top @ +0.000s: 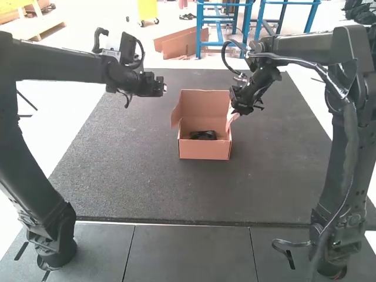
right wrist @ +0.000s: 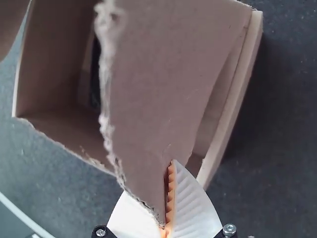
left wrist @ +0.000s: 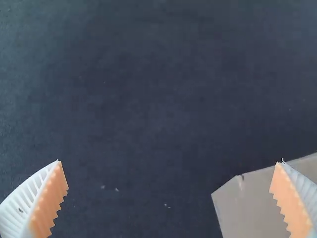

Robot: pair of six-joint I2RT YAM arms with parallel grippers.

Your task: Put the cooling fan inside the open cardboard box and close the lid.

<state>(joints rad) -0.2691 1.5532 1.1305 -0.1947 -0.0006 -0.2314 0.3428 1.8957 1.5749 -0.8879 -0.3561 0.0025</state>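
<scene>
The left fingers (top: 160, 86) hang spread wide apart above the dark worktop (top: 111, 170) and hold nothing. Their orange pads (left wrist: 48, 198) face each other across bare mat, with open room around them on all sides but one. There a pale flat corner (left wrist: 247, 208) shows just past one pad, and it cannot be told what that corner belongs to. The cardboard box (top: 204, 147) stands to the right of these fingers and lower than them, apart from them, near the middle of the worktop with free mat along every wall. The right fingers (right wrist: 171, 181) are pinched tight on the box's right side flap (right wrist: 158, 89), gripping it at its ragged, torn edge. The flap rises from the box wall between these fingers and the box's opening. The rear lid (top: 204, 101) stands upright just left of the right fingers, and a left side flap (top: 176, 114) leans outward on the side of the box away from them. The box is open at the top. The dark cooling fan (top: 202, 135) lies on the box floor, below and to the left of the right fingers, touched by neither pair.
</scene>
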